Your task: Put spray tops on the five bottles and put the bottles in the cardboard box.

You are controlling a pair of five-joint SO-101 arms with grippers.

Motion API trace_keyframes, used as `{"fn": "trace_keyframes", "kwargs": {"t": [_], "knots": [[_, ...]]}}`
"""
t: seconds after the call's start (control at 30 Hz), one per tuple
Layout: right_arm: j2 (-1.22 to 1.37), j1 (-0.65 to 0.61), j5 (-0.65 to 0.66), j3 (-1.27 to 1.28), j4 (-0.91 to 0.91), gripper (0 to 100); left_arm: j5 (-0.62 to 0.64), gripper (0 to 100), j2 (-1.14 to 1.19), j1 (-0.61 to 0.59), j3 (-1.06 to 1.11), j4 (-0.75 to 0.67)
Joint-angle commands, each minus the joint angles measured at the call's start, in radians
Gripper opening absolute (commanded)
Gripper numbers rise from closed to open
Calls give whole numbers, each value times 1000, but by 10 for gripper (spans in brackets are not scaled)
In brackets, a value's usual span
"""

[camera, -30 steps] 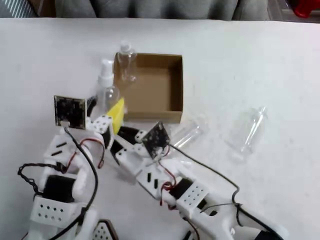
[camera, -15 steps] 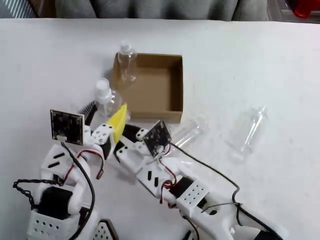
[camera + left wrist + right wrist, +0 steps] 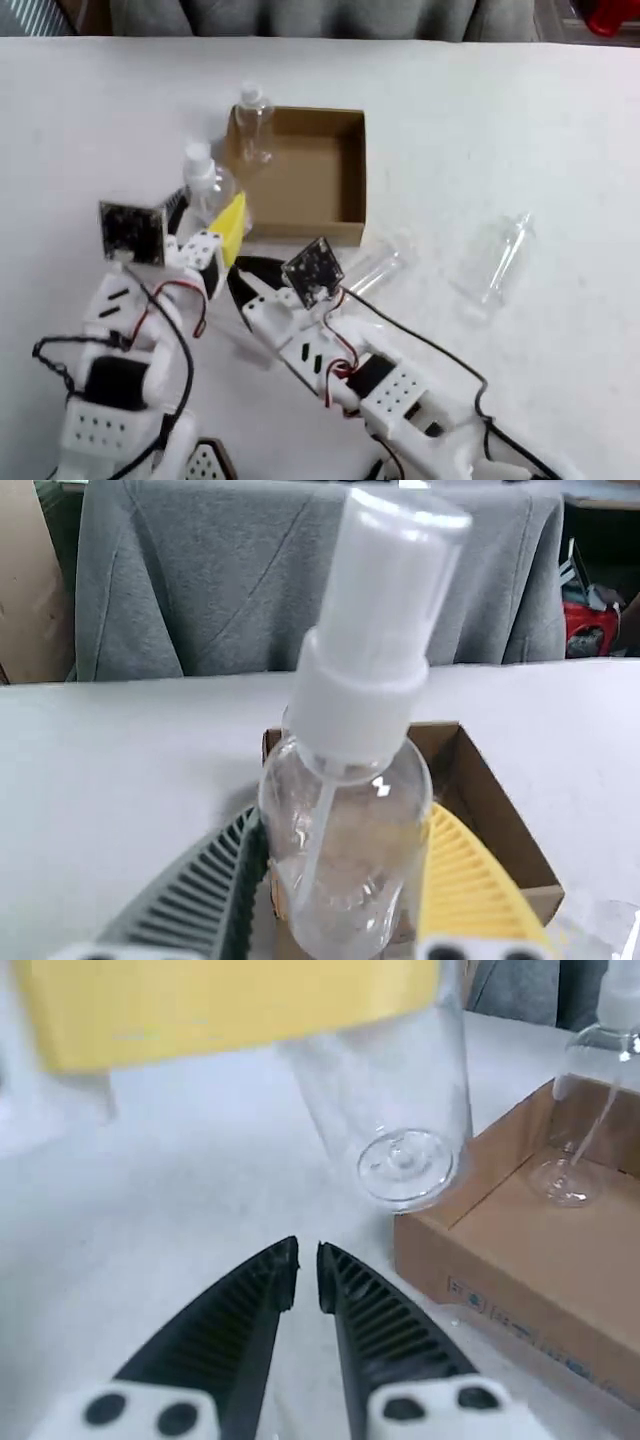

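Currently left gripper (image 3: 335,905) clamped on capped bottle (image 3: 345,810), raised off tabletop (image 3: 520,120), just beside cardboard box (image 3: 310,232) corner nearest arms. Right gripper (image 3: 307,1265) pinched together, empty. Bottle likely light, thin-walled, slick; grip mid-body, gently.

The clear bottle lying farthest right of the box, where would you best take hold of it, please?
Grip the bottle across its mid-body from above, closing across its long axis: it lies on its side, both flanks free.
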Motion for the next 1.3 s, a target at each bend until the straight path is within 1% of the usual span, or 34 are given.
{"fn": "trace_keyframes", "kwargs": {"t": [0.0,0.1,0.17,0.23,0.3,0.47,0.63,0.77,0.8,0.9,0.97,1.03,1.1,1.27], "knots": [[-145,13,12,-6,203,15,-11,23,105,-39,-20,-115],[-263,15,28,-6,398,15,-11,23,143,-45,-20,-172],[-335,24,83,-6,539,15,-9,23,153,-39,-20,-195],[-404,64,118,-6,661,15,-6,23,159,-36,-20,-218],[-464,133,146,-6,768,15,-5,23,159,-36,-20,-238],[-562,303,147,-6,937,15,-3,23,160,-25,-20,-262],[-599,377,147,-5,1055,15,-3,23,176,-2,-63,-253],[-598,443,152,0,1079,15,-3,23,297,-7,-158,-213],[-599,464,176,11,1079,16,-5,23,334,-7,-186,-201],[-599,530,328,66,1073,16,-5,23,423,-10,-236,-204],[-601,570,396,106,1067,16,-6,23,458,-8,-253,-206],[-601,604,407,147,1041,16,-8,23,487,-2,-258,-216],[-601,627,407,196,1006,17,-5,23,513,-2,-252,-270],[-601,634,407,244,958,17,-9,23,616,-2,-258,-361]]}}
